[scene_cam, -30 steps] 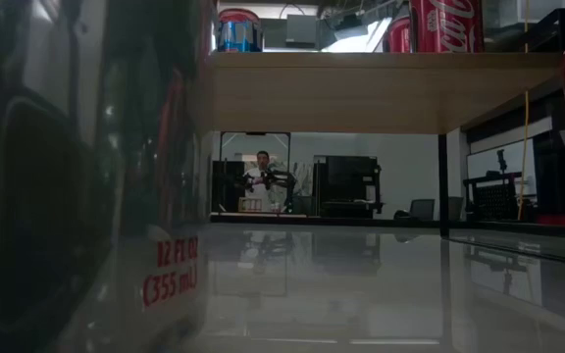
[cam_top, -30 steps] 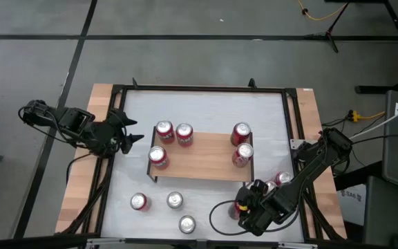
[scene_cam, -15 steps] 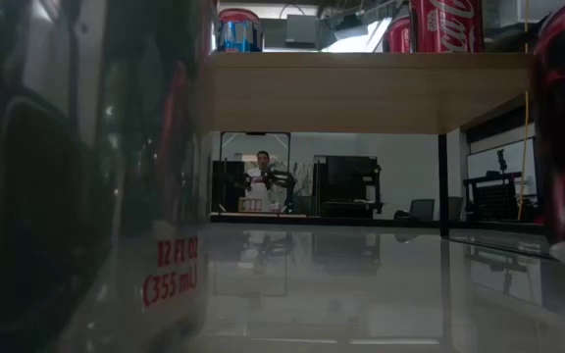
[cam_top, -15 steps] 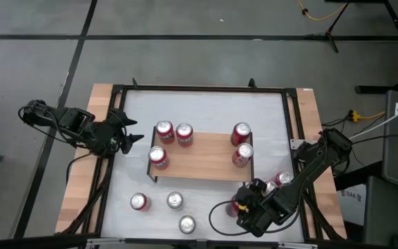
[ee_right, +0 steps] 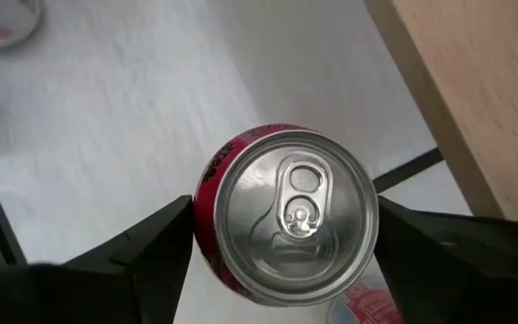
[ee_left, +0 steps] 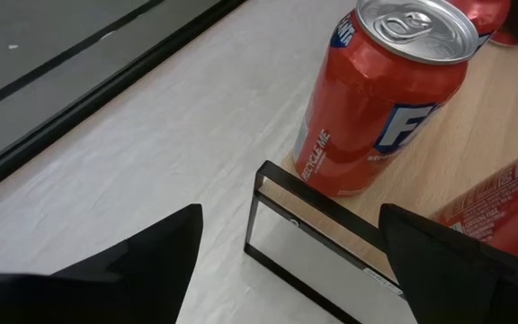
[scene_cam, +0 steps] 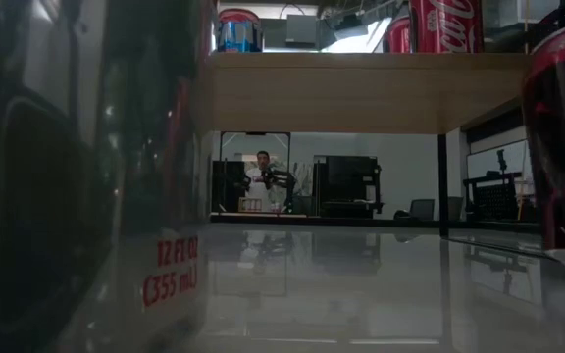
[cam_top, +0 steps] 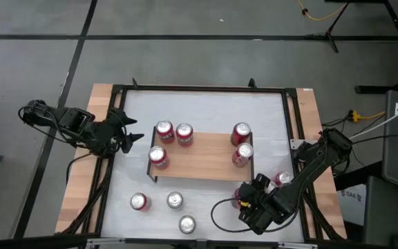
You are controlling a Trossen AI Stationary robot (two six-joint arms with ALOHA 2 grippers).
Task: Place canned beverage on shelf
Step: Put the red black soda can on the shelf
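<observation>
Right tool point(cam_top: 244, 202) clamped on can point(ee_right: 286, 211), 5 o'clock off shelf point(cam_top: 206, 155). Lift clear of plank edge, keep upright. Left tool point(cam_top: 131, 131) open, empty, 9 o'clock.

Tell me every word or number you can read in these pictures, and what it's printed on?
"12 FL OZ (355 mL)": dark can close to the low camera.
"RECYCLE ME": side of the red can on the shelf, left wrist view.
White script on the shelf-top can: "Coca-Cola", partly cut off.
Small print on the neighbouring can: too small.
</observation>
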